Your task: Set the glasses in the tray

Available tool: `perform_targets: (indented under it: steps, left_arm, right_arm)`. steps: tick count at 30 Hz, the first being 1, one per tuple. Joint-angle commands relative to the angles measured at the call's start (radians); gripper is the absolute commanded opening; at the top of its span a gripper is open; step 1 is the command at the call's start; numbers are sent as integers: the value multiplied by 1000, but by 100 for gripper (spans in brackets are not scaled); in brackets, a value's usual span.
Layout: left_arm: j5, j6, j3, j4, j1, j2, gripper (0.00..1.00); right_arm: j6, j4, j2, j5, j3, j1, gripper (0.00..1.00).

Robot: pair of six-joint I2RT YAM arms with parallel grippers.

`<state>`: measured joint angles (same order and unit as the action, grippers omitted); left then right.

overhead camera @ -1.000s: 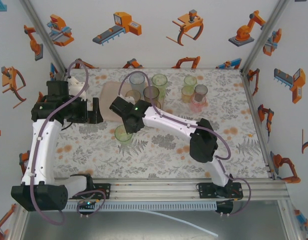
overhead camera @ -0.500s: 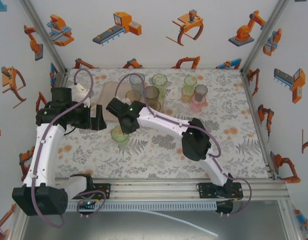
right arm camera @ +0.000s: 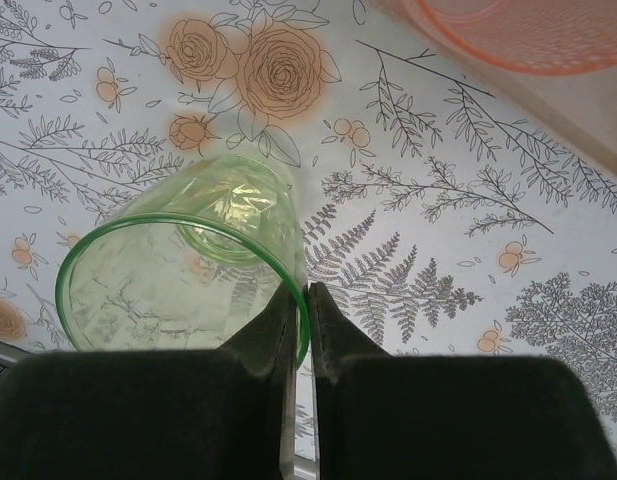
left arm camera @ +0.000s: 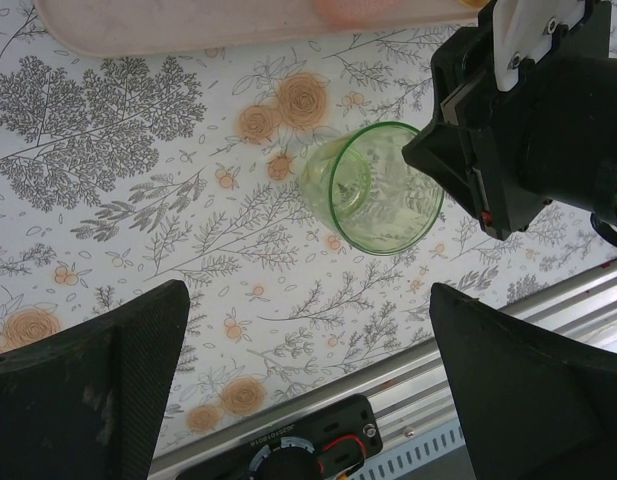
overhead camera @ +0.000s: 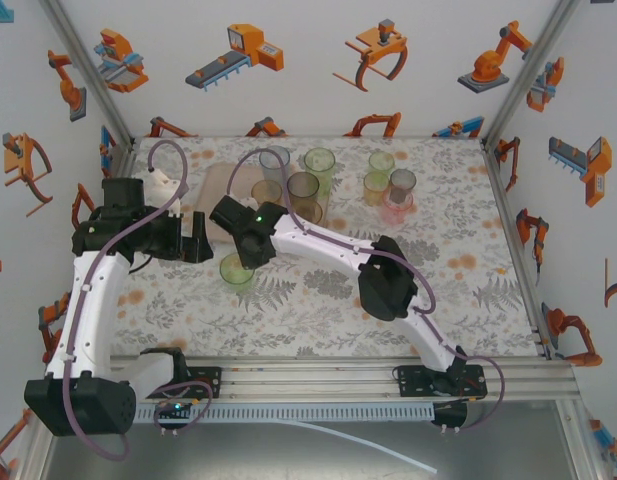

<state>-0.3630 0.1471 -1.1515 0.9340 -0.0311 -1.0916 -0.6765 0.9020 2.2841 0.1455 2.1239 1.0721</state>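
Pinching upright green glass (right arm camera: pixel 178 270) by its rim with right gripper (right arm camera: pixel 300 300), fingers narrow. Likely needing a carry toward 12 o'clock, tray (overhead camera: pixel 221 192) lying near. Hanging left gripper (left arm camera: pixel 308 300) wide open at 10 o'clock of it.

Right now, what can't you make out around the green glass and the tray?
Right wrist view: whether the right gripper pinches the green glass by its wall or merely flanks it; the gap is a sliver.
Top view: the near edge of the tray, hidden under the right gripper.
Left wrist view: part of the green glass rim, behind the right gripper; the tray, cut off by the top edge.
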Motion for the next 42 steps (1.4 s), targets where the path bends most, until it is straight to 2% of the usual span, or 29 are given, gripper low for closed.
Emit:
perform_targets:
  steps: [1, 11, 17, 24, 28, 32, 36, 42]
  left_arm:
    - [-5, 6, 10, -9, -1, 13, 98]
    - [-20, 1, -7, -8, -9, 12, 97]
    - [-4, -7, -10, -5, -12, 5, 96]
    - [7, 22, 1, -22, -29, -25, 91]
    - [0, 61, 27, -56, -57, -41, 86]
    - [44, 103, 60, -113, -134, -83, 81]
    - [41, 126, 56, -134, -188, -160, 73]
    - [66, 152, 75, -196, -223, -249, 63]
  right_arm:
    - [9, 12, 14, -6, 33, 0, 15]
    - [12, 19, 14, -17, 49, 0, 26]
    - [27, 49, -41, 15, 60, 1, 32]
    - [42, 104, -131, 22, 91, -2, 33]
    - [45, 131, -196, 22, 101, -24, 33]
    - [42, 146, -292, 31, 85, -61, 33]
    - [43, 160, -401, 73, 58, -100, 33]
    - [20, 150, -577, 143, -102, -169, 33]
